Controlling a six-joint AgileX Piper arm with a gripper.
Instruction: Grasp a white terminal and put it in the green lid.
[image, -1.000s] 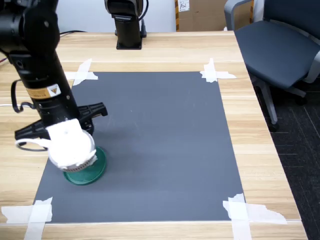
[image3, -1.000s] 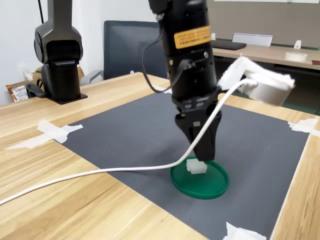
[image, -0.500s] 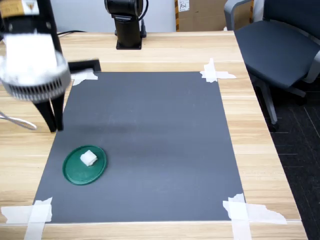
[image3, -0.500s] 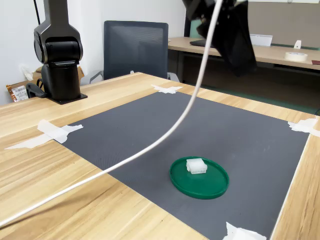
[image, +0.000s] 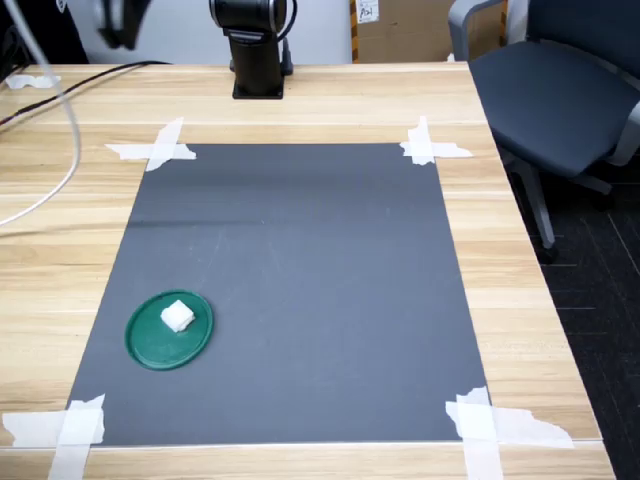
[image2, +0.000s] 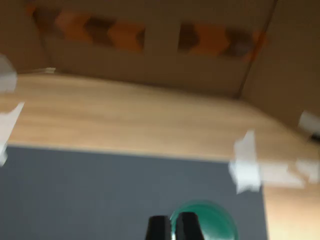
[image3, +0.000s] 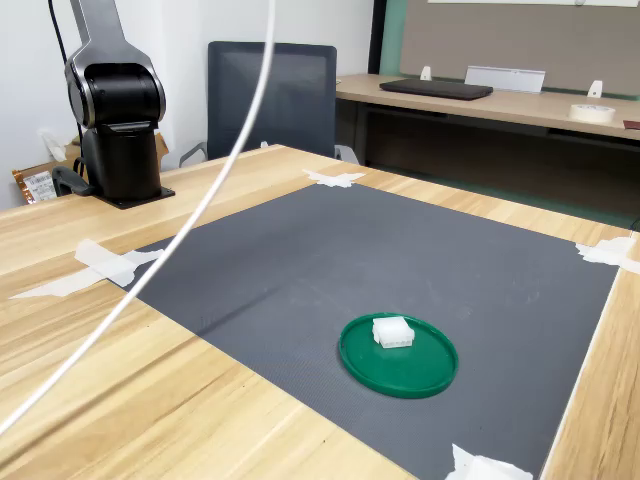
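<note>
**A:** We start at the gripper (image2: 172, 227); the wrist view and the first exterior view show it, blurred, two dark fingertips close side by side with a thin gap, nothing between them; we read it as together, or nearly so, and empty.

**B:** And the green lid (image2: 204, 220) sits just beyond those tips, low in a tilted, smeared picture; we judge the arm is high above the lid and clear of it.

**A:** The white terminal (image: 177, 316) lies inside the green lid (image: 169, 329), a little off the lid's centre and inside its rim; the delivery looks done to us.

**B:** So the step in hand is the retreat; to do it well we would stay well above the lid, and watch the white cable (image3: 195, 215), which swings across the wooden table (image3: 150, 400) to the left of the lid; a snag there could drag the lid.

**A:** The second exterior view shows the terminal (image3: 393, 332) resting flat on the lid's floor; the first exterior view shows the lid wholly on the dark mat (image: 300, 280); the latter also shows the gripper's fingertips at its top left; the wrist view shows the gripper, yet we cannot make out the terminal in it.
</note>
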